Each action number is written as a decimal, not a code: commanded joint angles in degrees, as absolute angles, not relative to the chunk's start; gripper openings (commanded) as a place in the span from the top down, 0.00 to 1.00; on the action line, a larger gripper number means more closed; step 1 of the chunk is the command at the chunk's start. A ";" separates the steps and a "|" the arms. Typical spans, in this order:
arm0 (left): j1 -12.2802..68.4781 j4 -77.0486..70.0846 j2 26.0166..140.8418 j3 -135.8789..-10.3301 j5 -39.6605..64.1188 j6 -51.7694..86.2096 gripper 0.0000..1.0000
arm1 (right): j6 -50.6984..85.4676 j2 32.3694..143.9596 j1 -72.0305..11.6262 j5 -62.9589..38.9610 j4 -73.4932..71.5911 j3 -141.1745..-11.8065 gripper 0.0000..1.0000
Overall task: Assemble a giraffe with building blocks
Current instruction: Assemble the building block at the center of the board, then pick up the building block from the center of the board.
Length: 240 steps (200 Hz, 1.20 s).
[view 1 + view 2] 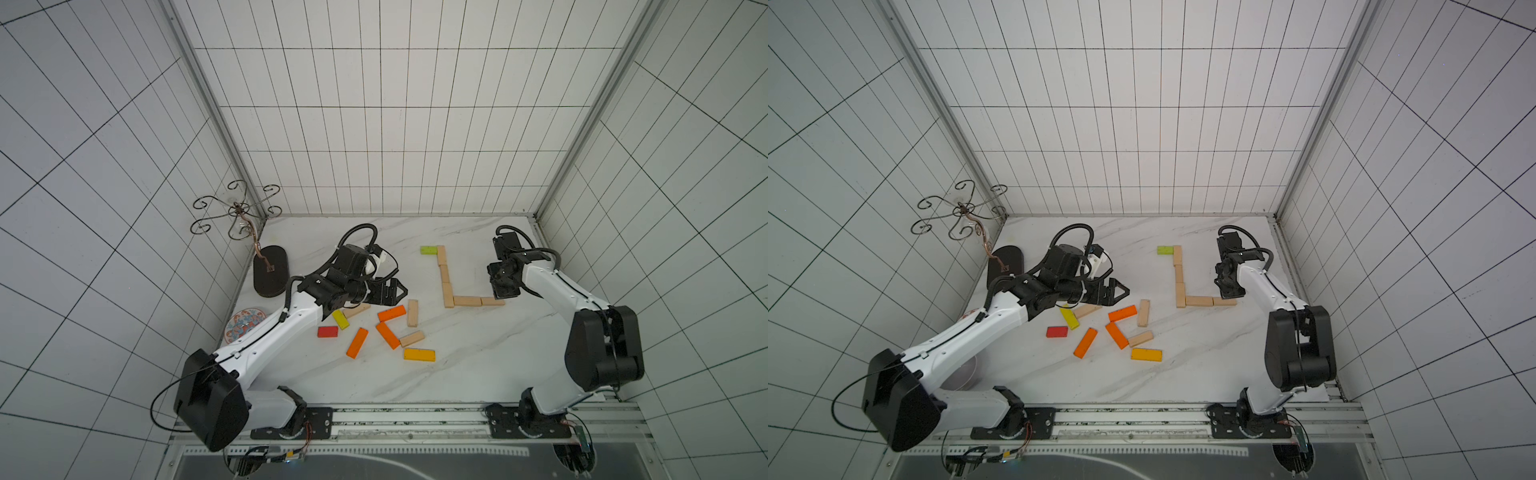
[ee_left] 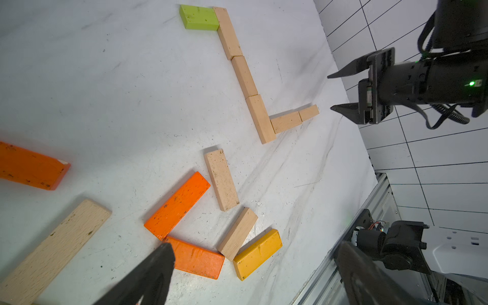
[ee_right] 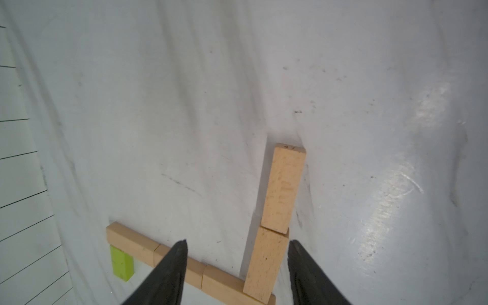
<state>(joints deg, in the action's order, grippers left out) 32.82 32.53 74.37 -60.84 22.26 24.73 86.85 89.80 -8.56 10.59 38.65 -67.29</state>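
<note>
Seen from above: a white marbled tabletop [image 1: 478, 365] inside tiled walls, with building blocks lying flat in two groups.

Toward the far right, an L-shaped figure: a lime green block [image 1: 428, 249] touching the far end of a column of pale wooden blocks [image 1: 444, 276], then a row of two pale blocks [image 1: 478, 301] running rightward from the column's near end. Hovering over the row's outer end, the right tool [image 2: 330, 92], jaws apart, clamped on nothing.

In the middle, loose and scattered at odd angles: four orange blocks [image 1: 391, 313], a few pale blocks [image 1: 412, 312], a yellow block [image 1: 419, 354], a red block [image 1: 327, 331] and a yellow-green block [image 1: 340, 319] partly hidden under the left arm. Above the far edge of this scatter, the left tool [image 1: 399, 291], jaws wide apart, empty.

Along the left wall: a dark oval base [image 1: 271, 271] and, nearer the camera, a round patterned plate [image 1: 245, 324].
</note>
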 commanded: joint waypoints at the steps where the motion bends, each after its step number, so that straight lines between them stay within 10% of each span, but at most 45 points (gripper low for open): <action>1: 32.52 34.25 71.64 -60.41 20.03 24.10 0.03 | 75.00 86.47 -8.87 11.25 41.78 -74.17 0.40; 114: 32.52 38.71 59.40 -53.41 15.75 29.11 0.03 | 51.83 78.05 -34.66 8.57 39.38 -65.20 0.53; 240: 32.12 37.33 47.43 -41.61 12.81 33.39 0.03 | 47.68 106.03 -49.48 12.96 46.09 -81.20 0.52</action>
